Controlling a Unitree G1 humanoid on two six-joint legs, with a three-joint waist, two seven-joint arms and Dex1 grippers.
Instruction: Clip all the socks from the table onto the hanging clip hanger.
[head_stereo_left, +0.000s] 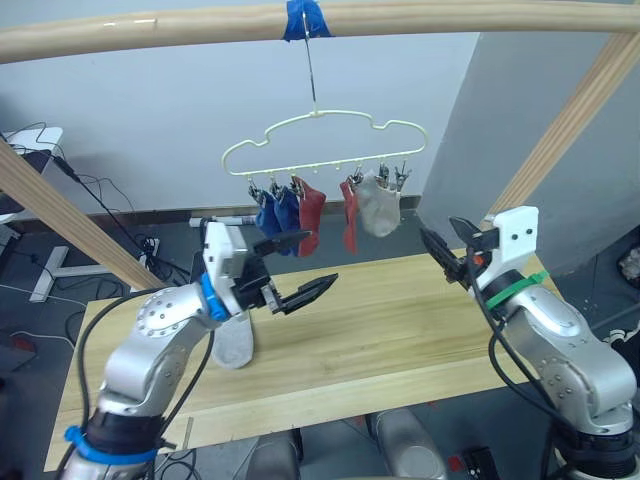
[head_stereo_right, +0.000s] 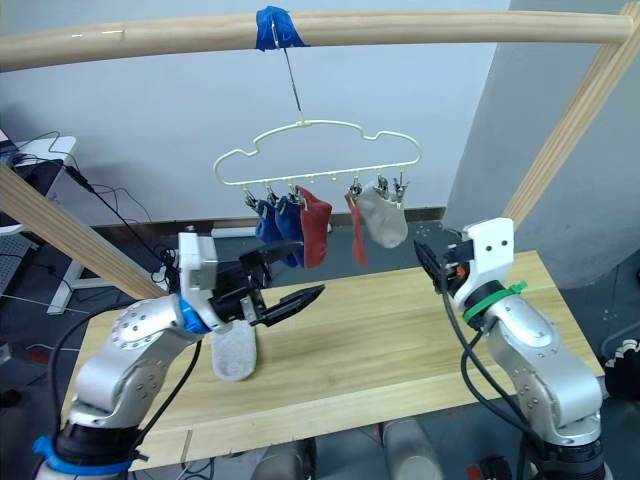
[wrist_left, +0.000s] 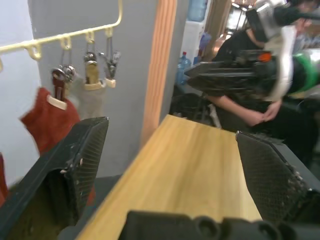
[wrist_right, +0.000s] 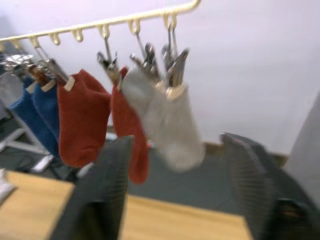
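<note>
The pale-yellow clip hanger (head_stereo_left: 322, 140) hangs from the top pole above the table's far edge. Clipped to it in a row are two blue socks (head_stereo_left: 274, 212), two rust-red socks (head_stereo_left: 311, 214) and a light grey sock (head_stereo_left: 378, 206). Another light grey sock (head_stereo_left: 234, 342) lies on the table (head_stereo_left: 400, 320) near its left end, under my left forearm. My left gripper (head_stereo_left: 305, 265) hovers open and empty above the table, just below the blue socks. My right gripper (head_stereo_left: 437, 230) is open and empty too, to the right of the hung grey sock (wrist_right: 167, 120) and pointing towards it.
A wooden frame surrounds the table: a top pole (head_stereo_left: 420, 15) with blue tape (head_stereo_left: 305, 18) holding the hook, and slanted poles at left (head_stereo_left: 60, 215) and right (head_stereo_left: 570, 120). A person (wrist_left: 245, 105) sits beyond the table's right end. Cables lie on the floor behind.
</note>
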